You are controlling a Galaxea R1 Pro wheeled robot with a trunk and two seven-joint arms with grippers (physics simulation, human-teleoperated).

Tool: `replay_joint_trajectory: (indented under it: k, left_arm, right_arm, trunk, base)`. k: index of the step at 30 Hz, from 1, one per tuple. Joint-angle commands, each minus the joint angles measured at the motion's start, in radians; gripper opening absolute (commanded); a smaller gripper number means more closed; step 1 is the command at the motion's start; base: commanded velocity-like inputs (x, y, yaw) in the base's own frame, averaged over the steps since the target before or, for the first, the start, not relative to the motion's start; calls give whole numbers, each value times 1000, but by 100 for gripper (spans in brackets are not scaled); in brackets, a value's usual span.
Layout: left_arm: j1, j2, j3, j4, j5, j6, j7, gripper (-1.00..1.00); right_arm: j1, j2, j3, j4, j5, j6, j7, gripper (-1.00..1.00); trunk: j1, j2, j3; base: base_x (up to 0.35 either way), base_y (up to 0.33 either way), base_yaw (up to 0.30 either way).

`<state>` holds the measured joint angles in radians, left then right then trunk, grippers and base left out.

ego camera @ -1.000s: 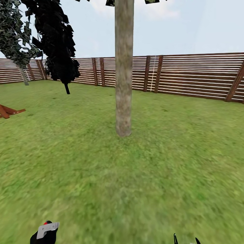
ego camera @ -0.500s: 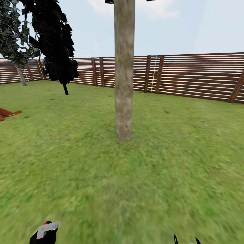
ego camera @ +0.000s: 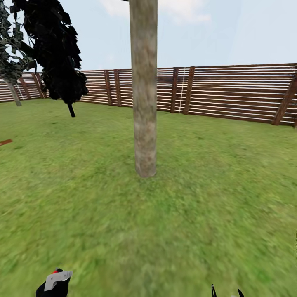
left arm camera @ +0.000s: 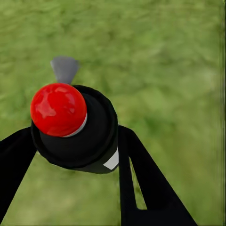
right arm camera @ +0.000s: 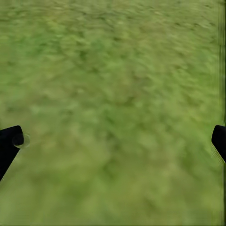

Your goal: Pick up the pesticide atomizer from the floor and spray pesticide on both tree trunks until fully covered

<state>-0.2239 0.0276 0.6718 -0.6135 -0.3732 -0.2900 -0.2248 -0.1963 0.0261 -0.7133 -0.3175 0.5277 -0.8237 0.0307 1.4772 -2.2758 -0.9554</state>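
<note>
A thick pale grey-beige tree trunk (ego camera: 144, 103) rises from the lawn straight ahead in the head view, a few steps away. A second tree (ego camera: 9, 49) with a thin pale trunk stands far off at the left by the fence. My left gripper (left arm camera: 75, 141) is shut on the pesticide atomizer (left arm camera: 59, 108), a small black bottle with a red round cap and a grey nozzle. The atomizer (ego camera: 57, 279) shows at the head view's lower left, nozzle pointing forward. My right gripper (right arm camera: 115, 141) hangs open over bare grass, its fingertips (ego camera: 213, 290) peeking in at the lower right.
A brown slat fence (ego camera: 231, 95) closes the garden behind the trunk. A dark, almost black-leaved tree (ego camera: 53, 53) stands at the left. A brown wooden piece (ego camera: 5, 142) lies at the left edge. Grass (ego camera: 165, 231) stretches between me and the trunk.
The camera has moved forward and turned a little right, so the near trunk looks bigger and sits further left. The grippers hold the same pose.
</note>
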Motion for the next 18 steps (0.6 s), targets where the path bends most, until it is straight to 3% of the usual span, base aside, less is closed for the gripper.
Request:
replay_joint_trajectory:
  k: [1, 4, 10, 13, 14, 15, 16, 17, 18]
  left_arm:
    - [0, 0, 0, 0, 0, 0, -1, -100]
    - [0, 0, 0, 0, 0, 0, -1, -100]
    - [-3, 1, 4, 1, 1, 3, -3, -100]
    - [-7, 12, -3, -1, -2, -3, -10, -100]
    - [-9, 21, -9, -2, -5, -6, -17, -100]
    - [-12, 43, -27, -2, -18, -7, -56, -100]
    - [-14, 71, -59, -2, -44, -5, -130, -100]
    - [-20, 109, -93, -4, -70, 1, -250, -100]
    - [-29, 124, -103, -6, -79, 3, -304, -100]
  right_arm:
    - [0, 0, 0, 0, 0, 0, 0, 100]
    - [0, 0, 0, 0, 0, 0, 0, 100]
    - [0, -1, -4, -3, -1, 0, -1, 100]
    - [0, 0, 14, -81, 12, 3, 5, 100]
    - [0, 1, 44, -118, 29, 5, 6, 100]
    - [0, 2, 108, -163, 57, 8, 7, 100]
    - [0, 3, 176, -192, 80, 18, 6, 100]
    - [-4, 5, 278, -213, 105, 62, 6, 100]
    - [-9, 6, 331, -221, 116, 100, 6, 100]
  trunk:
    - [0, 0, 0]
    - [0, 0, 0]
    - [0, 0, 0]
    - [0, 0, 0]
    - [0, 0, 0]
    - [0, 0, 0]
    - [0, 0, 0]
    - [0, 0, 0]
    - [0, 0, 0]
  base:
    - [340, 0, -283]
    - [340, 0, -242]
    - [340, 0, -19]
    - [340, -9, 0]
    - [340, -50, 0]
    - [340, -65, 0]
    - [340, -72, 0]
    - [340, -77, 0]
    - [339, -79, 0]
